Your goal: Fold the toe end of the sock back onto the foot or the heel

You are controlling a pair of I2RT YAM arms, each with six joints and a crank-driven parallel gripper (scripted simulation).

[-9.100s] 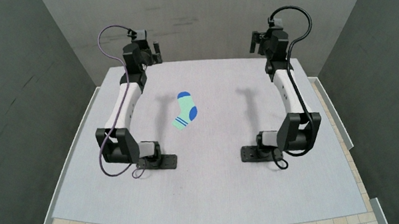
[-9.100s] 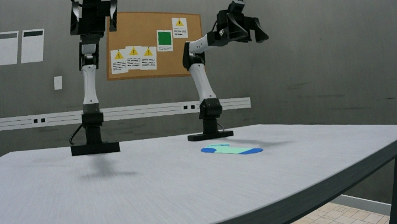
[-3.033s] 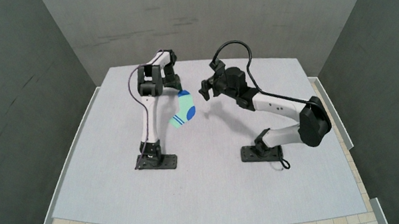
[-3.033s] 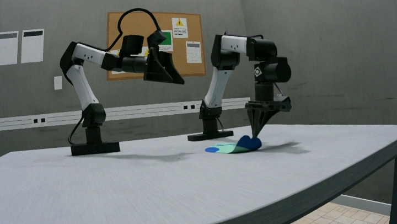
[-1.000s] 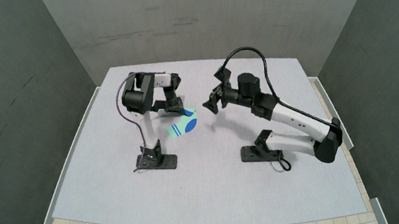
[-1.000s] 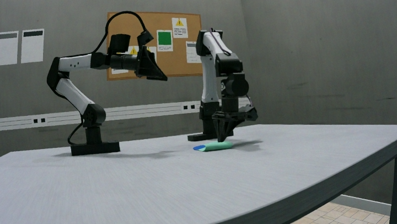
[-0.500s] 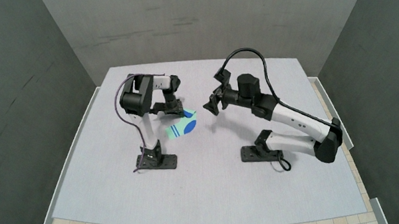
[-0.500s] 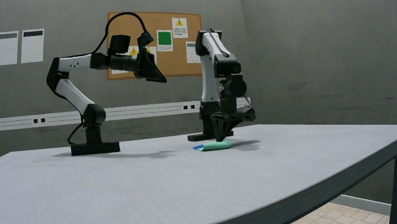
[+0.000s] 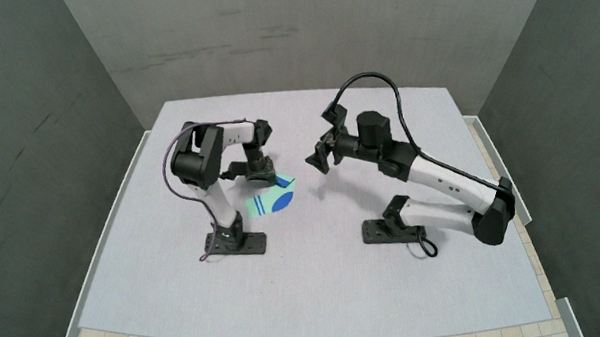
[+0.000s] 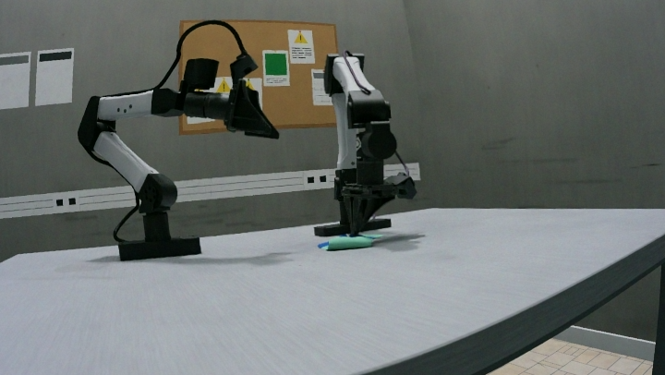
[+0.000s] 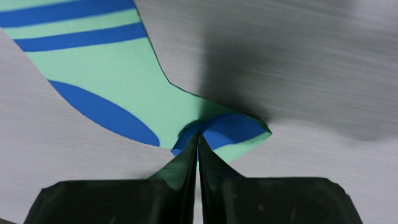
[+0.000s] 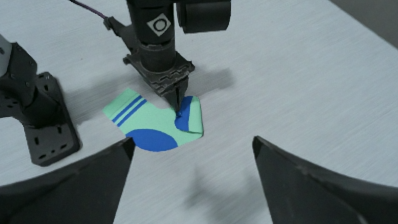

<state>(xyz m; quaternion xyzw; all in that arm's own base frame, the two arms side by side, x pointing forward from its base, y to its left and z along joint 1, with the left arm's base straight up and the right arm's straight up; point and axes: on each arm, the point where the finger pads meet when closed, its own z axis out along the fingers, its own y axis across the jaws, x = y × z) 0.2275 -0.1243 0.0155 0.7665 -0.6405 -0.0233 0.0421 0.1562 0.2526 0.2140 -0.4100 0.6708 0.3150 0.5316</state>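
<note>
Now, clamped together on the sock (image 9: 266, 203) (image 10: 375, 235) (image 11: 125, 67) (image 12: 155, 117) at its turned-back toe (image 9: 284, 180) (image 10: 356, 242) (image 11: 232, 129) (image 12: 185, 117) with the left gripper (image 9: 275, 182) (image 10: 355, 234) (image 11: 197, 137) (image 12: 176, 109), just beyond the heel (image 9: 282, 202) (image 10: 322, 245) (image 11: 105, 112) (image 12: 152, 140); leg running cuffward from the heel, foot bending off toward the toe. Farther from the heel, fingers apart, the right gripper (image 9: 318, 164) (image 10: 274, 136) (image 12: 193, 139). Probably time to release.

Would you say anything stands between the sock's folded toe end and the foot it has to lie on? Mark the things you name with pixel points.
Nothing visible does: the blue toe end (image 9: 284, 180) (image 11: 232, 129) (image 12: 184, 114) is folded over the foot, with the left gripper's (image 9: 274, 181) (image 10: 355, 234) (image 11: 198, 136) (image 12: 178, 114) closed fingertips at it.
</note>
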